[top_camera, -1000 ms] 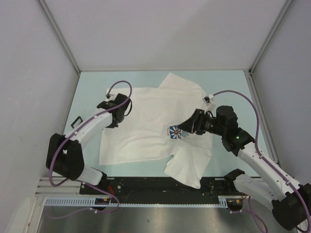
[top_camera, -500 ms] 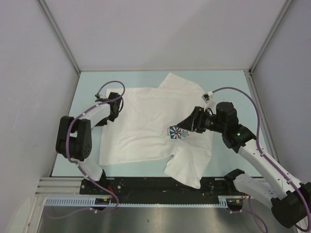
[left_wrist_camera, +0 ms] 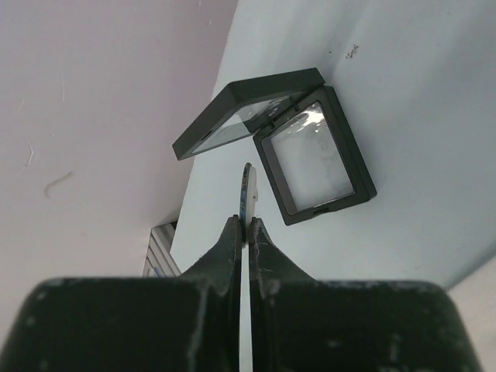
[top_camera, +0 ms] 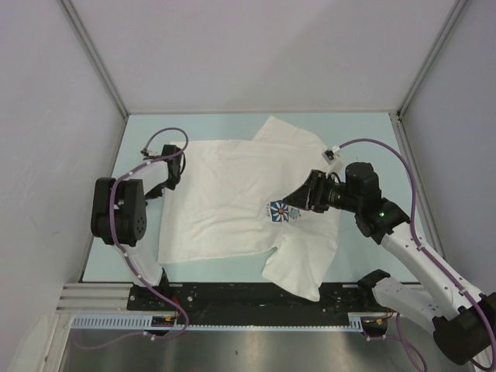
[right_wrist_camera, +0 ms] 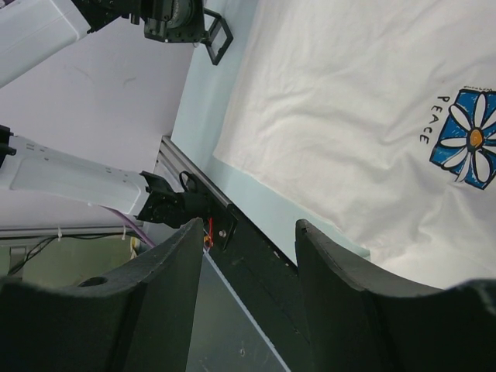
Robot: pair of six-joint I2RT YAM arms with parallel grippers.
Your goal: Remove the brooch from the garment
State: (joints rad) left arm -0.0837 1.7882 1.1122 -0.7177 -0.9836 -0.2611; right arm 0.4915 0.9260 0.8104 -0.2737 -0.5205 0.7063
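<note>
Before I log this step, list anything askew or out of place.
The T-shirt lies wrinkled and skewed, one corner drooping over the table's front edge. The small black frame at the table's left side sits hinged open.

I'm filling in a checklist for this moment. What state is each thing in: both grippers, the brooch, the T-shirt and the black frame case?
Left gripper: shut on the brooch.
Brooch: off the shirt, pinched edge-on near the case.
Right gripper: open, empty, over the T-shirt.
T-shirt: laid out on the table, creased.
Black frame case: lid open.
</note>
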